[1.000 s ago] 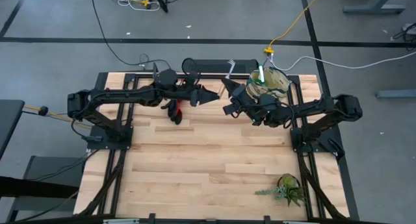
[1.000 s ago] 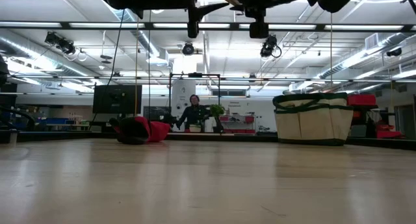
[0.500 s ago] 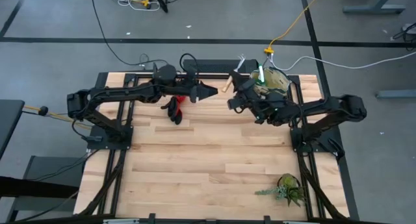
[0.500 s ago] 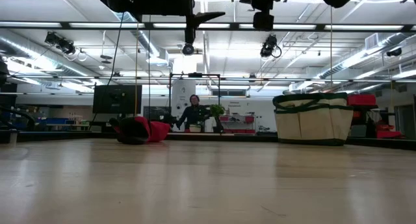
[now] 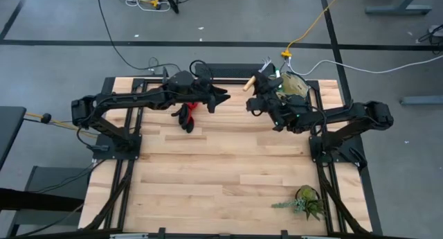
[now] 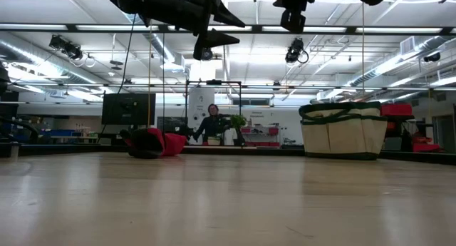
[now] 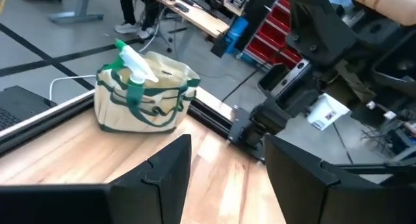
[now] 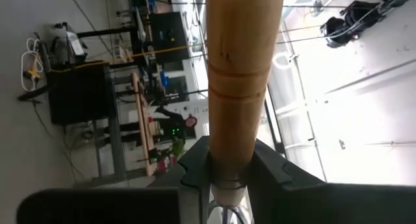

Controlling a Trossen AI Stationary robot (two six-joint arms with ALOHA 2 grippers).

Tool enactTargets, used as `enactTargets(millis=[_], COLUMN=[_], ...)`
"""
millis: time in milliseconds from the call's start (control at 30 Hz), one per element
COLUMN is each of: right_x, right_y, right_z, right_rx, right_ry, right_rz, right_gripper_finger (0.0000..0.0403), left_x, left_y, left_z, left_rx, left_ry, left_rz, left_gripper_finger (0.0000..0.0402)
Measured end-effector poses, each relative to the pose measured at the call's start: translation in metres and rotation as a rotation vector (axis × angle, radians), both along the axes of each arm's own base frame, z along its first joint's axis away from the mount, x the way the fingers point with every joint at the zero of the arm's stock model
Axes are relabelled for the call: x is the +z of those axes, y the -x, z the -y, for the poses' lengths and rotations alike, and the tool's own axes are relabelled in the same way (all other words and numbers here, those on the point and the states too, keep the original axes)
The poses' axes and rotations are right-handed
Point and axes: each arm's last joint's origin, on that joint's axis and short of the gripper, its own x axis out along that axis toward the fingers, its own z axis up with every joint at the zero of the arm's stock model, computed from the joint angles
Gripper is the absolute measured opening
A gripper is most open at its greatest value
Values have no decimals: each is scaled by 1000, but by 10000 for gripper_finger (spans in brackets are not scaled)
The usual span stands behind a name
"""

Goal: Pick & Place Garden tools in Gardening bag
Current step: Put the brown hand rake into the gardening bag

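Rake (image 5: 255,78) gripped in right pincer (image 5: 259,93) beside bag (image 5: 293,86); left pincer (image 5: 220,98) open, above gloves (image 5: 185,116).

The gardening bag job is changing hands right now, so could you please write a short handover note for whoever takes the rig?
Right claw: shut on a wooden-handled hand rake, raised beside the gardening bag.
Left claw: open and empty, raised near the red-and-black gloves.
Bag: at the table's far right corner, with a green plastic piece sticking out of it.
Done: green piece bagged.
Left: drop the held tool into the bag, then bag the gloves. No other tool shows on the table; check the bag.
The leafy plant at the near right edge stays put.
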Motion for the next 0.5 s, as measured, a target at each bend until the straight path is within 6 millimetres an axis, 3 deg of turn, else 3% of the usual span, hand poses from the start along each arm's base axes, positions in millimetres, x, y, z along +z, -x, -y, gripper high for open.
enactTargets(millis=[267, 500], right_x=[1, 19], right_y=[2, 14], right_z=[5, 9], right_rx=[-35, -53], right_ry=[-19, -1], right_rz=[38, 162], right_gripper_finger=[71, 71], left_x=[-1, 13], left_y=[0, 7], left_z=[0, 1], left_rx=[-7, -12], left_ry=[-4, -52], left_rz=[-8, 45], left_gripper_finger=[190, 171])
